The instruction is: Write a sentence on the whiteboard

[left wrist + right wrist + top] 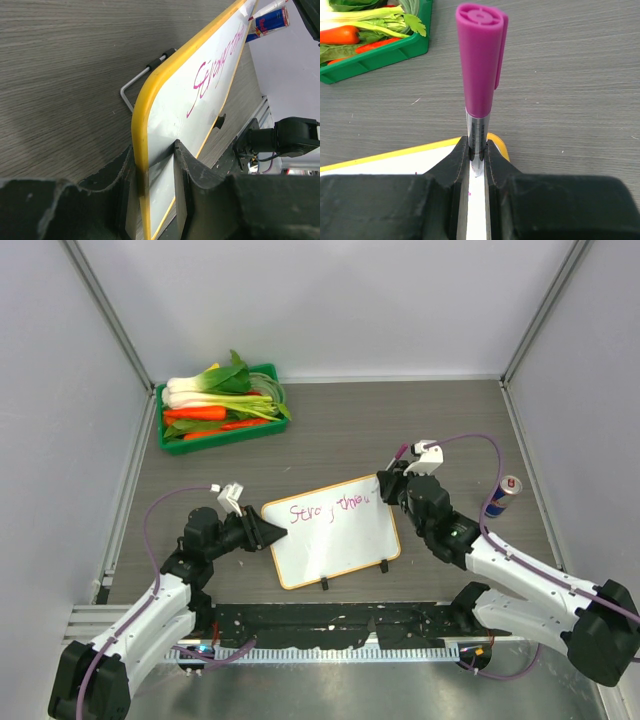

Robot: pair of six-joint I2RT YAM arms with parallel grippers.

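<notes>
Whiteboard [335, 540], edge pinched in left tool [278, 535], shows sentence [330, 508] only part-written; right tool [387, 484] pinches marker [480, 75] by its end, more words likely pending.

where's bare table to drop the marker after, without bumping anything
Widest bare stretch: far table right of the green tray, beyond the whiteboard. Smaller patch between tray and left gripper. Crowded: the whiteboard's far right corner, with the right gripper, marker and can close by.

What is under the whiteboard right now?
In the left wrist view a bent wire stand with a black foot shows beneath the whiteboard, over the wooden table. The board itself covers whatever else lies under it.
</notes>
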